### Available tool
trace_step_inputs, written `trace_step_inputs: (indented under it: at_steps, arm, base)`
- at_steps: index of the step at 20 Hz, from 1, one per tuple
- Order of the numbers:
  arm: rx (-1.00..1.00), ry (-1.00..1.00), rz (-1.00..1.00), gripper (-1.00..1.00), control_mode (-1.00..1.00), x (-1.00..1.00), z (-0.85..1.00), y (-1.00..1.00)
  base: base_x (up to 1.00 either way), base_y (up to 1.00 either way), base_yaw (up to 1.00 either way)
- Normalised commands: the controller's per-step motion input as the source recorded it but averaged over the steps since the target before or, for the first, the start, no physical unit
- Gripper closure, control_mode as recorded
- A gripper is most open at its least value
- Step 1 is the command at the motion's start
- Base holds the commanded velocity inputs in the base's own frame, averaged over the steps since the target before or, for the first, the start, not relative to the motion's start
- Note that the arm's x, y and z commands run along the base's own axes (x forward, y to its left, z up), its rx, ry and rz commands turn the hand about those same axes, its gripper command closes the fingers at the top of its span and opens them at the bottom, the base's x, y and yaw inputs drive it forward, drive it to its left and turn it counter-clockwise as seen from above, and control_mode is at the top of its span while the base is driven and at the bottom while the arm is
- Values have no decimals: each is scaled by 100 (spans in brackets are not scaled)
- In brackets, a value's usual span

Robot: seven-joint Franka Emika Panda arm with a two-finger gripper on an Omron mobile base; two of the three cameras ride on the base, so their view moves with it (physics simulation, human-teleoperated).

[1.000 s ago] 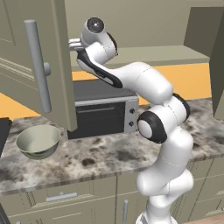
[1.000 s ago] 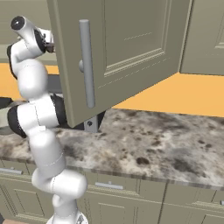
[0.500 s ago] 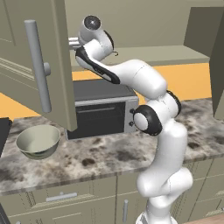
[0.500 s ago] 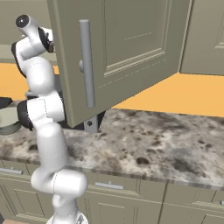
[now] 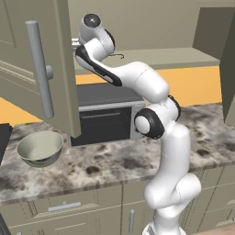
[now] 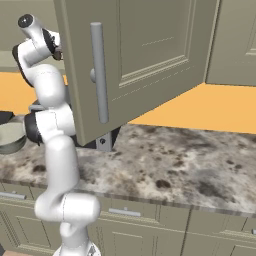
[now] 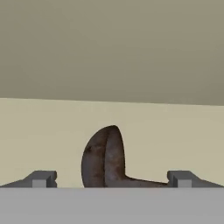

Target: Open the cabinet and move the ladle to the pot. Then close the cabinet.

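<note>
— While the cabinet [image 5: 41,69] door hangs open at upper left, where's the ladle [image 7: 105,157]?
— Lower centre of the hand view, on the shelf (dark bowl upright), between the gripper's [image 7: 111,179] spread, empty jaws.

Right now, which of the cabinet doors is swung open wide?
The cabinet door with the long silver bar handle, swung out over the counter above the bowl.
</note>
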Motion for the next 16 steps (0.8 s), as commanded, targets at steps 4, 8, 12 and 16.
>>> trace_step_inputs:
  at_steps: [4,8,12,16]
  arm:
    - [0,5,-1,-100,-100,15,-11,9]
    - [0,4,0,-100,-100,18,-22,2]
    - [0,0,0,-100,-100,21,-11,0]
    - [0,0,0,-100,-100,15,-2,1]
  base:
    - [0,0,0]
    - [0,0,0]
    - [0,0,0]
    - [0,0,0]
